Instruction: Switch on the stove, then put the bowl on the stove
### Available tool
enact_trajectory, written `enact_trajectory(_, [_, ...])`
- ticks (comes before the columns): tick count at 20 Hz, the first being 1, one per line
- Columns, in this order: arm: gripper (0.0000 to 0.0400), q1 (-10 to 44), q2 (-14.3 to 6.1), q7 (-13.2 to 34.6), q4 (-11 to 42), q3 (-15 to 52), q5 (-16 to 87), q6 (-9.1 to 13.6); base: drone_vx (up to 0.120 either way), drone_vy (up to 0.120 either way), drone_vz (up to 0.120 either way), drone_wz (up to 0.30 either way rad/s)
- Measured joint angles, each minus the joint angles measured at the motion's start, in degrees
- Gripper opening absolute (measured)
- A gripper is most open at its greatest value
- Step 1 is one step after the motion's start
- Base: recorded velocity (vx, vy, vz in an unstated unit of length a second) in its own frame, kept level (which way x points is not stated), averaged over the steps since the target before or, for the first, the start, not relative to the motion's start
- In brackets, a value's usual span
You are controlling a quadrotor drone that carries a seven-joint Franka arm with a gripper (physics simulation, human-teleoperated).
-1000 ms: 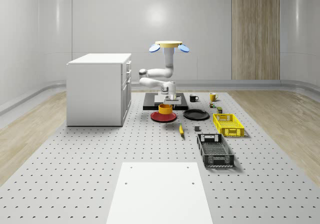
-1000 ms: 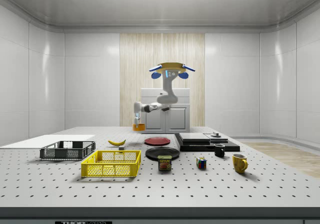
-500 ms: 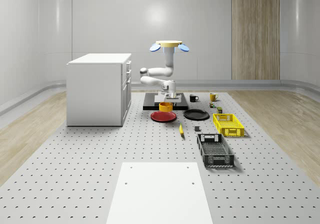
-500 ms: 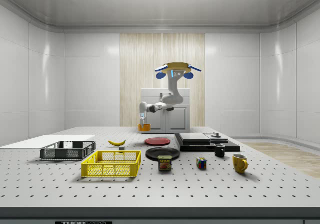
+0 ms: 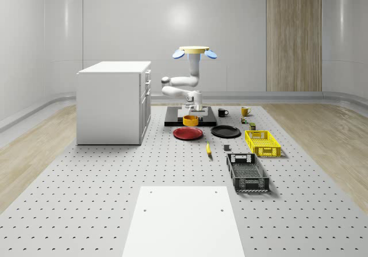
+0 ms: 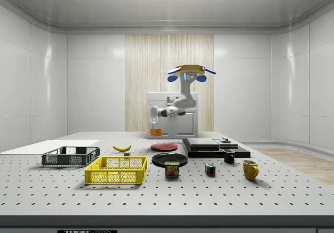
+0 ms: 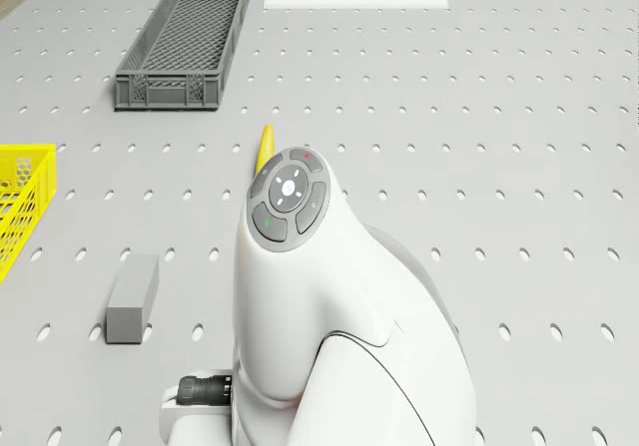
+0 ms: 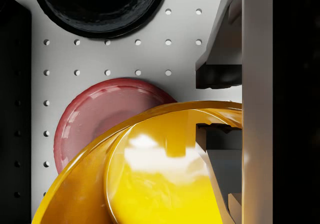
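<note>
Your drone (image 5: pixel 194 51) hovers in the air above the far part of the worktop (image 5: pixel 115 188), roughly over the black stove (image 6: pixel 214 147), with the arm bent down and out from it. The tool (image 5: pixel 191 112) hangs at the end of the arm, clamped on the rim of the orange bowl (image 5: pixel 191 120); in the wrist view one finger (image 8: pixel 220 149) sits inside the bowl (image 8: pixel 150 184) and the other outside the rim. The bowl hangs clear of the worktop, directly under the tool.

Below the tool and slightly offset lies the red plate (image 5: pixel 188 133); the wrist view shows the plate (image 8: pixel 95 114) partly covered by the bowl. Beyond it lies the black plate (image 8: pixel 100 3), and the stove's dark edge (image 8: pixel 12 108) runs just beside both. In the side view the bowl (image 6: pixel 155 132) hangs above the red plate (image 6: pixel 164 146), short of the stove.

Farther from the tool you have the banana (image 7: pixel 264 149), a small grey block (image 7: pixel 132 297), the yellow basket (image 5: pixel 262 142) and the grey crate (image 7: pixel 186 37).
</note>
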State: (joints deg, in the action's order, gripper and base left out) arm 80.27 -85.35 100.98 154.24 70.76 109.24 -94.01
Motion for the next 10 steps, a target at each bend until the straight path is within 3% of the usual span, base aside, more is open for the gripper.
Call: enact_trajectory(10, [0.0100, 0.09, -0.24, 0.07, -0.01, 0.01, -0.11, -0.22, -0.120, 0.000, 0.000, 0.000])
